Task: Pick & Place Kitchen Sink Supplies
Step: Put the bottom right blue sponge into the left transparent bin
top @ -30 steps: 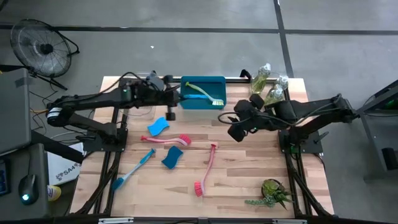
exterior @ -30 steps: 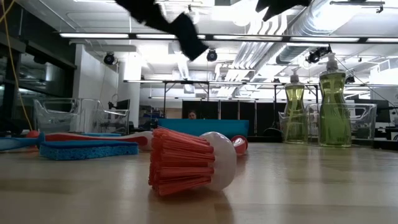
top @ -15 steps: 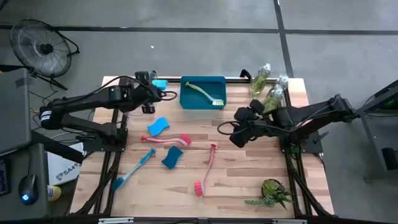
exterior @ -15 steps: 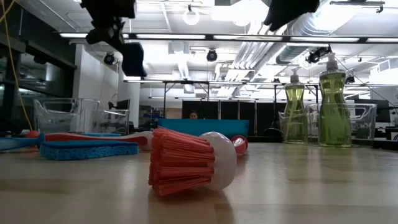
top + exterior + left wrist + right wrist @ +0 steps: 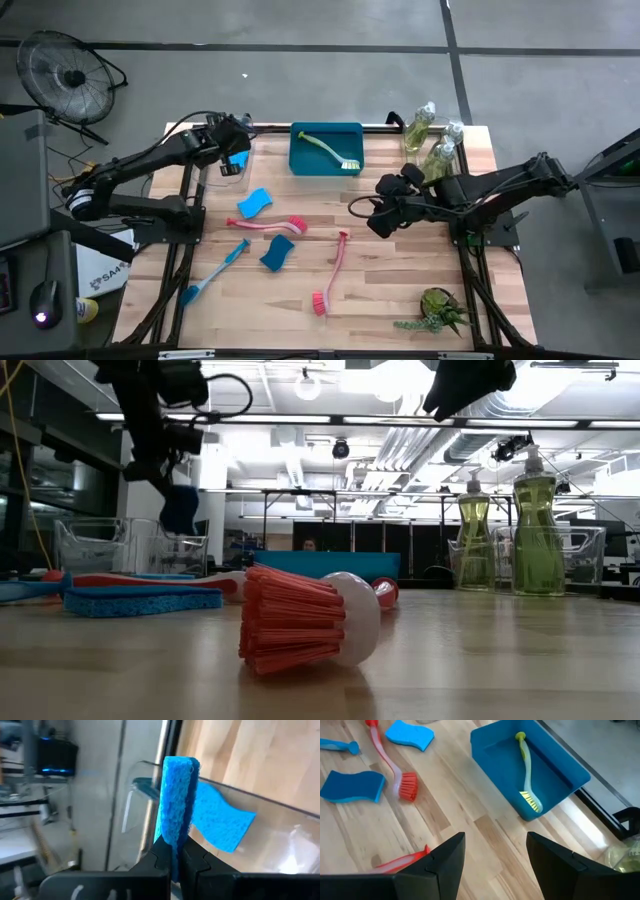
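- While the left gripper (image 5: 172,857) pinches a blue sponge (image 5: 176,800) on edge at about 10 o'clock on the counter (image 5: 400,290), it hangs over a clear bin (image 5: 228,170) that already holds another sponge (image 5: 220,817). The step looks like a drop into that bin.
- To do it well, centre the sponge inside the bin's walls, lower it a little, then part the fingers so it falls flat, not onto the rim.
- The right gripper (image 5: 492,855) hovers at about 3 o'clock, fingers partly open and holding nothing.
- Count: four sponges, namely the held one, the one in the bin, and two loose sponges (image 5: 254,203) (image 5: 277,252) near the centre.
- Four brushes: a yellow-green brush (image 5: 328,150) in the blue tray (image 5: 300,165), two pink-red brushes (image 5: 265,225) (image 5: 333,272) and a blue brush (image 5: 215,272).
- Three bottles (image 5: 440,152) at 1 o'clock.
- One plant (image 5: 440,310) at 5 o'clock.
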{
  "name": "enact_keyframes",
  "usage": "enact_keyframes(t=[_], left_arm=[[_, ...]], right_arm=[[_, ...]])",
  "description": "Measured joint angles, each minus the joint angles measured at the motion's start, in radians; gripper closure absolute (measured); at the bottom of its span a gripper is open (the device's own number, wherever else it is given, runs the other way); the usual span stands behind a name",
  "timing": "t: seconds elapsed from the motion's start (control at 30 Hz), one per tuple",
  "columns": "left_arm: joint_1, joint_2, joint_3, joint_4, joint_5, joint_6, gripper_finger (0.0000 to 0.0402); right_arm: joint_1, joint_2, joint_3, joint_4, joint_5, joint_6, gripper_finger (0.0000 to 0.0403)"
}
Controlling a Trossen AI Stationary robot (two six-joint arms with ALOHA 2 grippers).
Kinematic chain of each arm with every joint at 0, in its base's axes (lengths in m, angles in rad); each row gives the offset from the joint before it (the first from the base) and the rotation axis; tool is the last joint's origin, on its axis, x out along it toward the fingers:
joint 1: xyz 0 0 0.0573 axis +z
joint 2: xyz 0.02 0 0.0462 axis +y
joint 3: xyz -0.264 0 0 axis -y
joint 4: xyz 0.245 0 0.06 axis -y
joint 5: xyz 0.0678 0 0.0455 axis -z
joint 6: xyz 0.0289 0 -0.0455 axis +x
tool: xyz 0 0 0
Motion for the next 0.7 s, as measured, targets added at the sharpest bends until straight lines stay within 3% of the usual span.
enact_keyframes(t=[0.43,0.7], left_arm=[[0.248,0.000,-0.107,0.180,0.212,0.265,0.0401],[0.328,0.004,-0.146,0.275,0.290,0.388,0.0401]], right_arm=[[0.000,0.000,0.000,-0.001,0.018,-0.005,0.0196],[0.000,0.000,0.000,-0.001,0.009,-0.005,0.0196]])
